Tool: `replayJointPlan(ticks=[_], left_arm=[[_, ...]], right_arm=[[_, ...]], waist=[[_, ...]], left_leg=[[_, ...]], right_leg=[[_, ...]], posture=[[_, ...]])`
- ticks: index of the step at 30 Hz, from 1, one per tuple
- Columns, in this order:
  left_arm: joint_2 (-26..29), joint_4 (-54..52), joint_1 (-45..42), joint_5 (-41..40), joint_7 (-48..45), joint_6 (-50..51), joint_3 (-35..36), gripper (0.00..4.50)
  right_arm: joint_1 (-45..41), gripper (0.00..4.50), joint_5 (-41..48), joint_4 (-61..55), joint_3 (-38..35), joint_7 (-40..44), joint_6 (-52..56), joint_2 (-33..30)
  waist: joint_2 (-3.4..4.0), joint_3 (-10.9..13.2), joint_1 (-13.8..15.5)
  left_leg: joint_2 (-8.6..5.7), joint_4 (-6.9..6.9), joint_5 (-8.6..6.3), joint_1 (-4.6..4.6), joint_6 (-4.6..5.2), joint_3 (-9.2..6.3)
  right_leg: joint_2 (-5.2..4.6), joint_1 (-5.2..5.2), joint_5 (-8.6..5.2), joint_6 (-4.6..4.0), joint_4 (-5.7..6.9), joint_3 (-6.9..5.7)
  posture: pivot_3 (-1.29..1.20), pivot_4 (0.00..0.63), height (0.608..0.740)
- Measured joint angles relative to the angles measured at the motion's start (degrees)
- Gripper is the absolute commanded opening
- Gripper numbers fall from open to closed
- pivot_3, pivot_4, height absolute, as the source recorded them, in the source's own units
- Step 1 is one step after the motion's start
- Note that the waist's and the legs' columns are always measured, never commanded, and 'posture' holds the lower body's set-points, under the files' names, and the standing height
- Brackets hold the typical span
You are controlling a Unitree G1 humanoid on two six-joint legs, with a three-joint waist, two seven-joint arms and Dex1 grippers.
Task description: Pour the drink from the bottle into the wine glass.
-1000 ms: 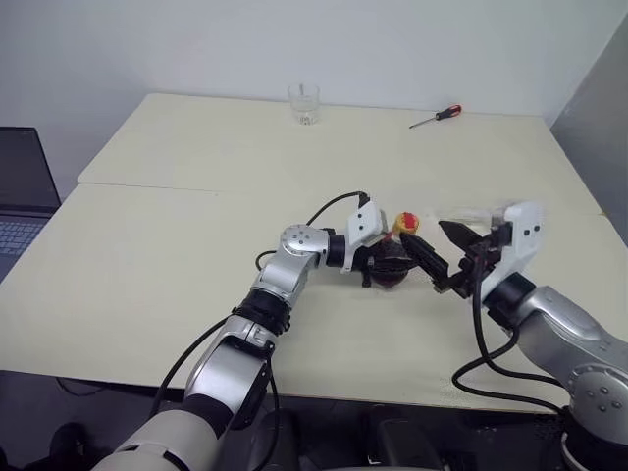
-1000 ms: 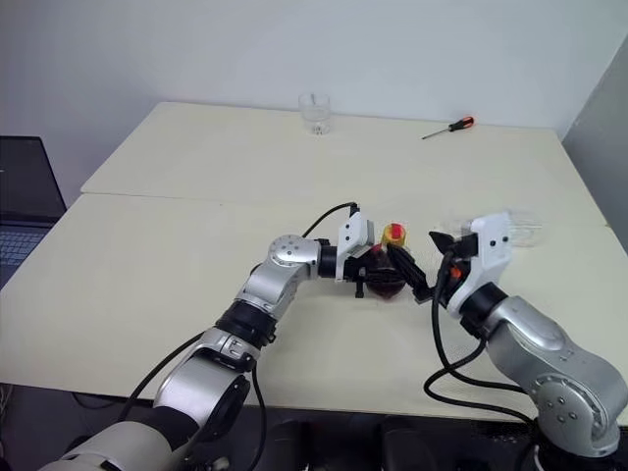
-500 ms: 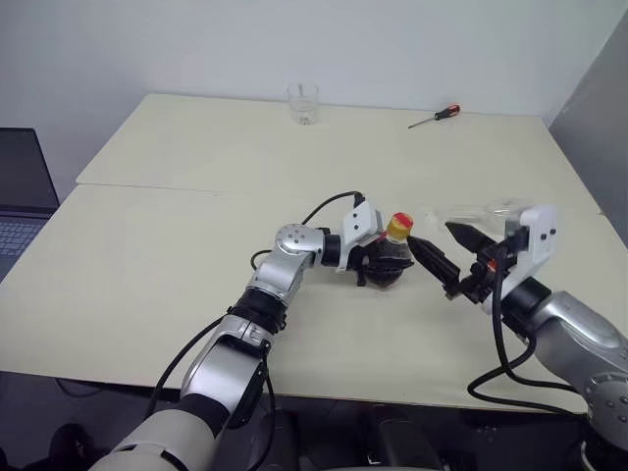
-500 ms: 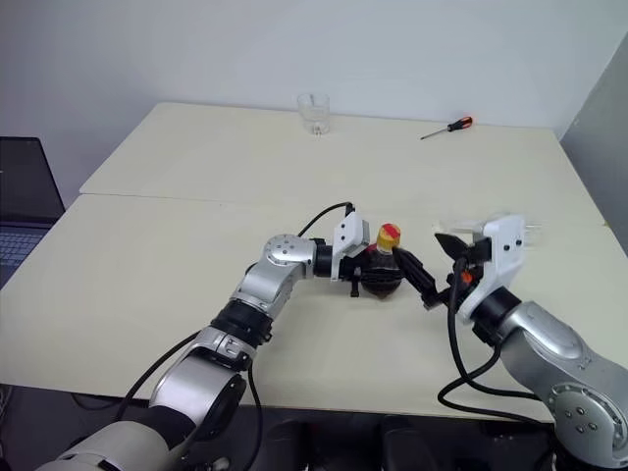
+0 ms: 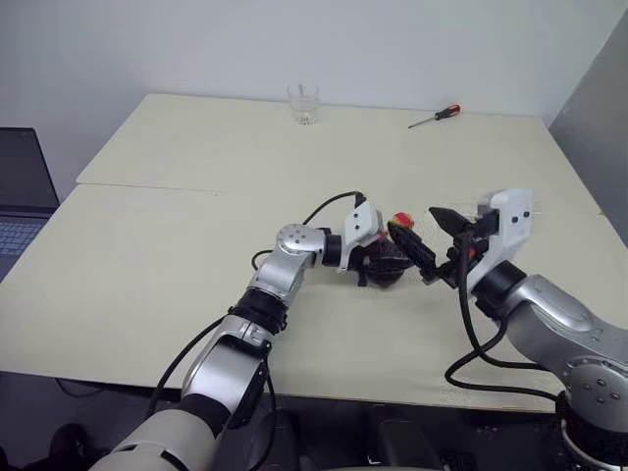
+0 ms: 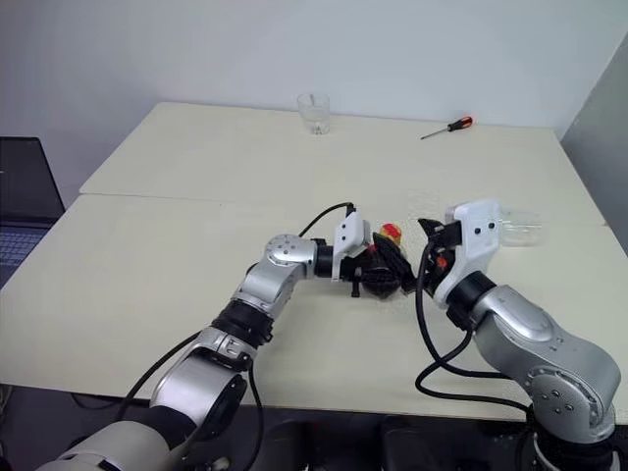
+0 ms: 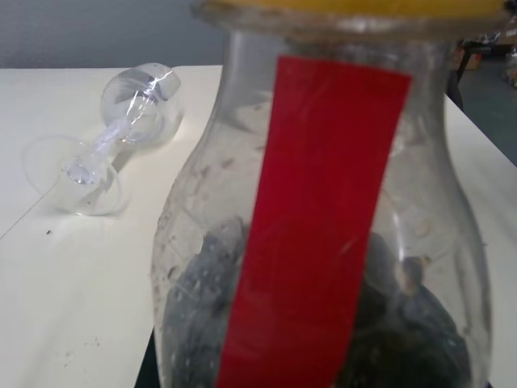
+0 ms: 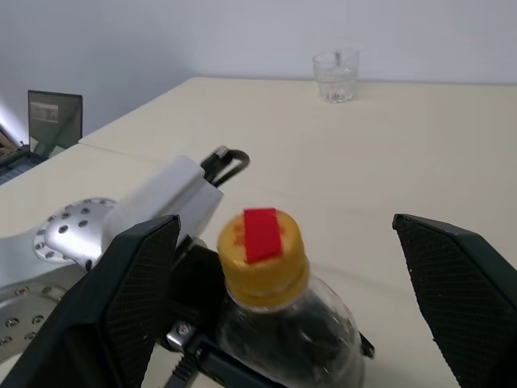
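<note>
The step in hand looks like uncapping: the yellow cap (image 8: 260,255) is on the bottle (image 5: 390,263), and the right gripper (image 8: 291,299) stands spread wide with the cap between its two black fingers (image 8: 133,291), touching neither. To do it well, the fingers should likely centre on the cap itself, not the neck below, close squarely on its ribbed side, then twist while the other hand keeps the body from turning. The wine glass (image 7: 121,137) lies on its side on the tabletop (image 5: 196,255), stem and foot toward the lower left of the left wrist view, so it would need standing upright before any pouring.

The left gripper (image 5: 378,257) is clenched on the bottle's rounded body at the centre of the left eye view, its forearm reaching in from the lower left and the wrist bent across toward the right. The bottle is held upright above the tabletop, the dark drink (image 7: 388,323) low in its belly behind the red label strip (image 7: 315,226). The right arm comes in from the lower right, elbow raised, gripper held about level and aimed at the cap. A tumbler (image 5: 303,103) and a screwdriver (image 5: 437,116) sit far off near the top of the frame.
</note>
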Motion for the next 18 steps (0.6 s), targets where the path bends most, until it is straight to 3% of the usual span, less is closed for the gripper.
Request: replayJointPlan(ticks=[18], left_arm=[[0.02, -0.04, 0.13, -0.01, -0.01, 0.0, 0.0, 1.26]], right_arm=[[-4.17, 4.5, -5.6, 4.59, 2.27, -1.04, 0.38, 1.9]], waist=[[0.0, 0.0, 0.04]], left_leg=[[0.0, 0.01, 0.0, 0.0, 0.0, 0.01]], right_leg=[[-0.01, 0.0, 0.0, 0.0, 0.0, 0.02]], posture=[[0.0, 0.15, 0.74]])
